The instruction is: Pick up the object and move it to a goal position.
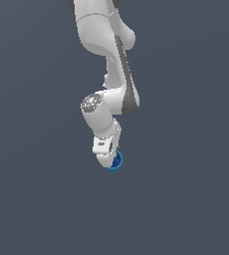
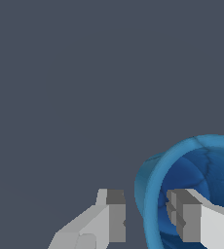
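Pincer (image 2: 145, 216) straddles the wall of the blue cup (image 2: 201, 170), one finger inside and one outside, narrow around the rim. Cup sits tilted at the arm's tip, seemingly gripped. Carrying it to the goal, which isn't visible, looks left to do.

The ground (image 1: 32, 199) is one flat, plain surface of dark grey-blue colour, with no visible edge or marking in either view. Whether the small blue cup (image 1: 117, 162) really rests on it or hangs just above it, I cannot tell.
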{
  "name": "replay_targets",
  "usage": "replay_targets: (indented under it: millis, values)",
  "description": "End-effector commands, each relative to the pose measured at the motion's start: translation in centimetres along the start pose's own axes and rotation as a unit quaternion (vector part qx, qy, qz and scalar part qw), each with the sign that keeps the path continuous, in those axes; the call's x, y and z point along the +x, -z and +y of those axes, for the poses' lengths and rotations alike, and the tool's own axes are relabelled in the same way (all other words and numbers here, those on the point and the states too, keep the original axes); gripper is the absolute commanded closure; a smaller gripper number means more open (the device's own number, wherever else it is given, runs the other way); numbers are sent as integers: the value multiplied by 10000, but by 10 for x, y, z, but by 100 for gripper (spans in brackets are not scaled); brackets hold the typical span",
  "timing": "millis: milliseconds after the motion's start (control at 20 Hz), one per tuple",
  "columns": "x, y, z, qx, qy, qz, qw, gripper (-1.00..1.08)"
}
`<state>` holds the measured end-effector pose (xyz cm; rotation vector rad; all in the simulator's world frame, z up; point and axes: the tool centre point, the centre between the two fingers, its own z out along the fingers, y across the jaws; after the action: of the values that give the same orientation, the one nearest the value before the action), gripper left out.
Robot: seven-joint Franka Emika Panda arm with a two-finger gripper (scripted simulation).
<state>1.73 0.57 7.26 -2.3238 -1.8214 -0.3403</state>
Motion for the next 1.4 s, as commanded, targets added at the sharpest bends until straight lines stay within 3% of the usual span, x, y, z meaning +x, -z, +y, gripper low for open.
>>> replay_targets:
  millis: [0,750,1350]
  values:
    - [0,-1,0,-7,1,-1,10000,108]
    - [4,12,3,-14,-5,-2,10000,108]
    - [37,100,14,-10,3,-7,10000,108]
